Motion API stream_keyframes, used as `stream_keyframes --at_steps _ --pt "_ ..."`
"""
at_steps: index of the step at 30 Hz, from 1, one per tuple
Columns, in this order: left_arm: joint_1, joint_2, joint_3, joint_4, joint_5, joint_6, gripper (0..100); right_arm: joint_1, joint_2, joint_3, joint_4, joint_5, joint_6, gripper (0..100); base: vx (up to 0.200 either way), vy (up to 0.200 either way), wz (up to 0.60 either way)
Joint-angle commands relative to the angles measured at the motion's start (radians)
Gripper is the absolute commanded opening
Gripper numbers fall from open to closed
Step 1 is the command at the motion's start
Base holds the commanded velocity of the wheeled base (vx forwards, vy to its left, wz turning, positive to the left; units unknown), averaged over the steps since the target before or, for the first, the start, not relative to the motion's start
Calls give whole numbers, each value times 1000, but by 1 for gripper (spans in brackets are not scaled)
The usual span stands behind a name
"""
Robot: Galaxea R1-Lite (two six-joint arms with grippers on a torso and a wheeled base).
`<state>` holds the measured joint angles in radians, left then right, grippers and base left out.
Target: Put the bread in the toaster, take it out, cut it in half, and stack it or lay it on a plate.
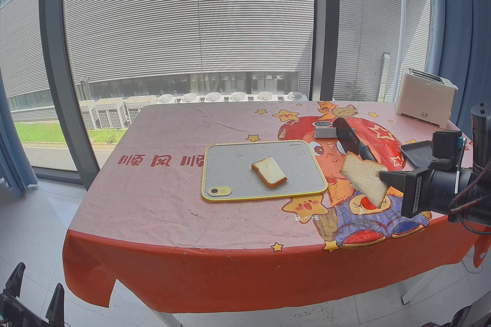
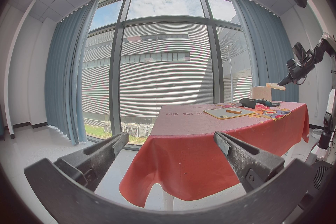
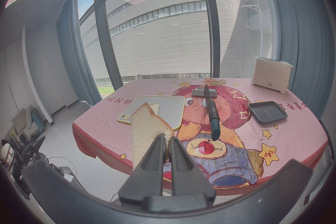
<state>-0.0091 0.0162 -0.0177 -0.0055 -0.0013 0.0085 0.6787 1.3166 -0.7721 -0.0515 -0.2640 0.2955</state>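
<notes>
White bread half (image 1: pixel 364 178) pinched in right tool (image 1: pixel 384 177), 3 o'clock of cutting board (image 1: pixel 227 174); left tool (image 2: pixel 171 140) spread wide, empty.

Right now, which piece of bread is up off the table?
The slice clamped in the right gripper, held in the air; the other slice lies flat on the cutting board.

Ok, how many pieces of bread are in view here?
2. One slice lies on the cutting board; the other slice is held in the right gripper above the table. The toaster's inside is hidden, so it may hold more.
</notes>
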Motion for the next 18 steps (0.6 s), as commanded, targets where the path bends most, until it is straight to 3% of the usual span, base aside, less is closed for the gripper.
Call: stream_keyframes --at_steps 1,18 --pt "0 -16 18 -1 0 -1 100 1 4 1 -1 0 -1 0 0 -200 0" --pt "0 -16 18 -1 0 -1 100 1 9 1 -2 0 1 0 0 -200 0"
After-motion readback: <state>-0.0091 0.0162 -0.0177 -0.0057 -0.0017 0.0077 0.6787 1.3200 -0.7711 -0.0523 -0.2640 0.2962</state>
